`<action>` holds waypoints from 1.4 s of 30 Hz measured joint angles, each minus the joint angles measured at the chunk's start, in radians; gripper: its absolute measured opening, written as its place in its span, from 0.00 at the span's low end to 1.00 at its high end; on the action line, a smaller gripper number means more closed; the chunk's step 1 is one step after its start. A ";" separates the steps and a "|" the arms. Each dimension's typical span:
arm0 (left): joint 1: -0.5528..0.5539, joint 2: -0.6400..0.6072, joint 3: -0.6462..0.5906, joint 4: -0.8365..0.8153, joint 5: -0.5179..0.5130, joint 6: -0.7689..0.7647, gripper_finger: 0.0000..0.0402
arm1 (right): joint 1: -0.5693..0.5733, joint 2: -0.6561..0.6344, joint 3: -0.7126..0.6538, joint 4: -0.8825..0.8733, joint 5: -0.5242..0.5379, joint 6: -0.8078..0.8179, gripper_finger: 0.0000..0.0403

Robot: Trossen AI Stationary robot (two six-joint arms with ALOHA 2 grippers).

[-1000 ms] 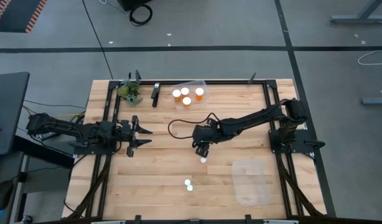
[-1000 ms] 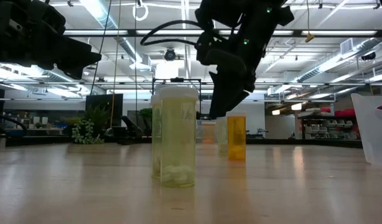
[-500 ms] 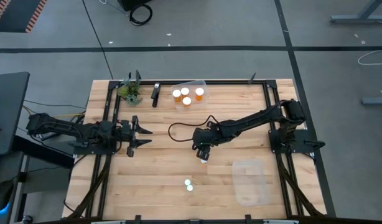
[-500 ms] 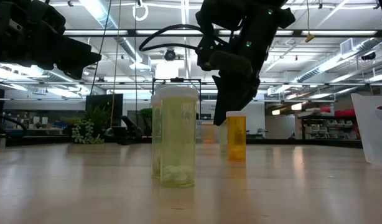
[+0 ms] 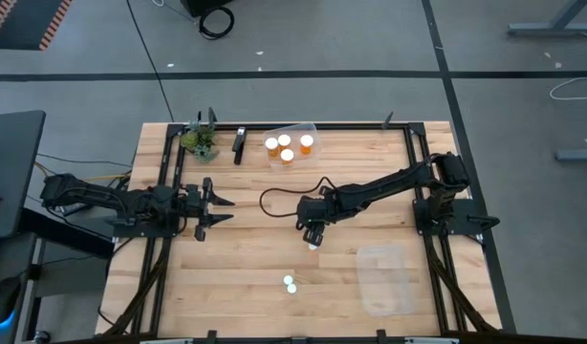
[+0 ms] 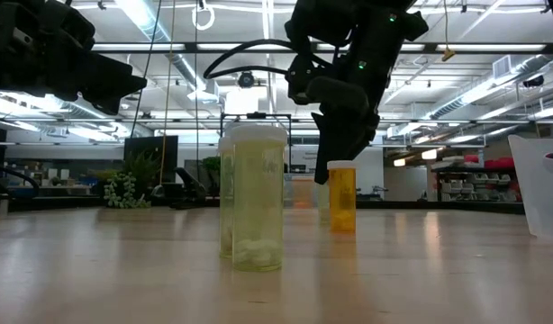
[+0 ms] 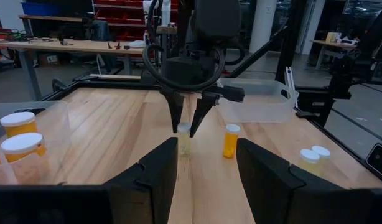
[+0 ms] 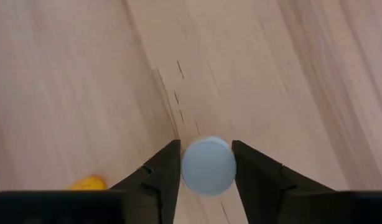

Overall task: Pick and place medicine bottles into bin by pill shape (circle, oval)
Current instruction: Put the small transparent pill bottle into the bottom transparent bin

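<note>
A small pale bottle (image 8: 208,165) stands upright near the middle of the wooden table (image 5: 236,258), its long axis vertical and its white cap facing straight up. The right gripper (image 8: 206,163) points straight down over it, fingers spread and straddling the cap; whether they touch it cannot be told. The right arm reaches in from the table's right edge. An orange bottle (image 7: 231,140) stands just beside. Two more pale bottles (image 5: 290,283) stand nearer the front edge, and four orange-bodied bottles sit in a clear bin (image 5: 292,129) at the back. The left gripper (image 5: 217,202) waits at the left side, fingers released. Beyond lies a workshop with ceiling lights.
</note>
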 joint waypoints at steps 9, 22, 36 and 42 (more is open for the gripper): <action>0.000 0.000 0.000 0.000 0.000 0.000 0.43 | 0.000 0.000 0.000 -0.001 -0.001 0.013 0.34; 0.000 0.000 0.000 0.001 0.000 0.000 0.43 | 0.018 -0.045 0.056 -0.154 -0.009 0.030 0.34; 0.000 0.000 0.000 0.000 0.000 0.000 0.43 | 0.125 -0.183 0.061 -0.218 0.017 0.167 0.34; 0.000 0.000 0.000 0.000 0.000 0.000 0.43 | 0.198 -0.223 0.061 -0.272 0.016 0.275 0.34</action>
